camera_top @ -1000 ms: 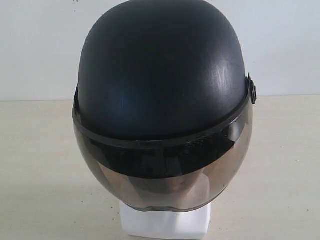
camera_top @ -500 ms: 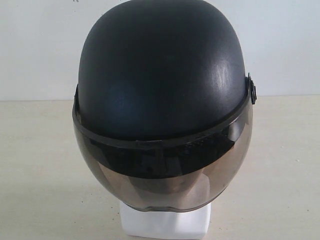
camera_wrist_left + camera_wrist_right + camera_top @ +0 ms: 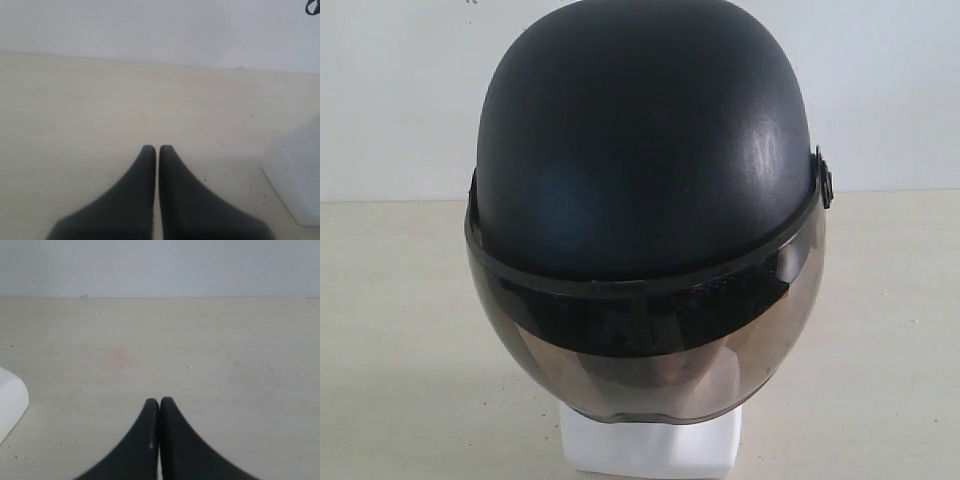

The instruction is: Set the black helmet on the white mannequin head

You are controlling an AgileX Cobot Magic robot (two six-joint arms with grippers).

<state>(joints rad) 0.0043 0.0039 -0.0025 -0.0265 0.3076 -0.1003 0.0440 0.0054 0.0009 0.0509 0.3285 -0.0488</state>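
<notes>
I see helmet seated on head, mid-table. Visor down over face, only neck base showing at 6 o'clock. Left gripper pressed together, holding nothing. Right gripper likewise pressed together, holding nothing.

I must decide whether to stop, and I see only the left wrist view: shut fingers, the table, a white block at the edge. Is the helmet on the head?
Observer: Yes. In the exterior view the black helmet sits on the white mannequin head; only its neck base shows below.
Operator: And the visor?
Observer: The tinted visor is down over the face.
Operator: Does the right arm hold something?
Observer: No. The right gripper is shut on nothing, over the table.
</notes>
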